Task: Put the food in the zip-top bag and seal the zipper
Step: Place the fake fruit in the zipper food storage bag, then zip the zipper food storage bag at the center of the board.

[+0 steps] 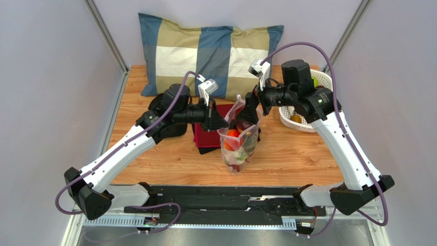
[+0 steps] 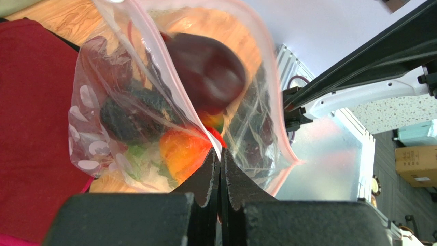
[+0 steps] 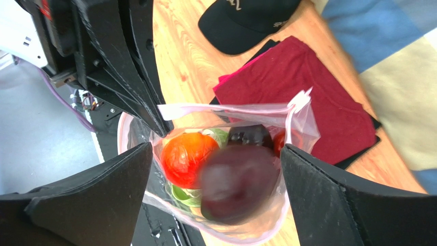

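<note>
The clear zip-top bag (image 1: 238, 148) stands upright on the table with its mouth open. It holds several pieces of food, among them an orange-red one (image 3: 187, 156) and green ones. My left gripper (image 1: 224, 123) is shut on the bag's rim, as the left wrist view shows (image 2: 221, 154). My right gripper (image 1: 250, 114) is open just above the mouth (image 3: 216, 148). A dark purple piece of food (image 3: 238, 182) shows blurred between its fingers, inside the mouth; it also shows in the left wrist view (image 2: 210, 72). The zipper strip (image 3: 225, 108) is parted.
A folded red cloth (image 1: 207, 137) lies under and behind the bag, with a black cap (image 1: 169, 110) to its left. A white perforated basket (image 1: 300, 127) with more food stands at the right. A checked pillow (image 1: 210, 51) lies along the back.
</note>
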Robot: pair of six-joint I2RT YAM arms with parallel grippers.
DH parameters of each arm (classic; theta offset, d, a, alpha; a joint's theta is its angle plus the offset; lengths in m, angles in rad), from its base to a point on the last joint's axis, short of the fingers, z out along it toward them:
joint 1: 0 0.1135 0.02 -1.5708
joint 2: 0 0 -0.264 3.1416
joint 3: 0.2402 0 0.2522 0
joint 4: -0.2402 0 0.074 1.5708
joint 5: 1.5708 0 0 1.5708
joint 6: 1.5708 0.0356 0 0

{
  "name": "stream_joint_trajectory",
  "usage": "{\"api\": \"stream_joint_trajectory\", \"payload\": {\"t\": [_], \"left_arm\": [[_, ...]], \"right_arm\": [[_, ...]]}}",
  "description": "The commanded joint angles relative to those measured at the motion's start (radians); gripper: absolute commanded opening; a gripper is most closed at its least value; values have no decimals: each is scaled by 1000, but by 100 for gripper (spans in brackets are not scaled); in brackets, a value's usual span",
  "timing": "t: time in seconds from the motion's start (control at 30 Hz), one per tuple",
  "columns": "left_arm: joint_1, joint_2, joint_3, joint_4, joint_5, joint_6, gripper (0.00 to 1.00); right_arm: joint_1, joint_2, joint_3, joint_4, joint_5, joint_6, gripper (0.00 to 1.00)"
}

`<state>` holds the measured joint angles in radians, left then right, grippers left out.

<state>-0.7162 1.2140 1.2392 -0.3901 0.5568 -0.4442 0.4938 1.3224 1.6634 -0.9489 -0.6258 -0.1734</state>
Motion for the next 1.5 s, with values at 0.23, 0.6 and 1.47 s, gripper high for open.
{"api": "stream_joint_trajectory", "payload": {"t": [0.23,0.6,1.47], "left_arm": [[3,-30,43,2,32,21,0],[1,-31,51,-24,68,73,0],[-63,214,345,-253,311,197,34]], "right_arm": [[-23,-86,82,-77,273,-57,83],[-61,-34,-60,-140,249,-61,44],[68,-374,-525,383,161,793,0]]}}
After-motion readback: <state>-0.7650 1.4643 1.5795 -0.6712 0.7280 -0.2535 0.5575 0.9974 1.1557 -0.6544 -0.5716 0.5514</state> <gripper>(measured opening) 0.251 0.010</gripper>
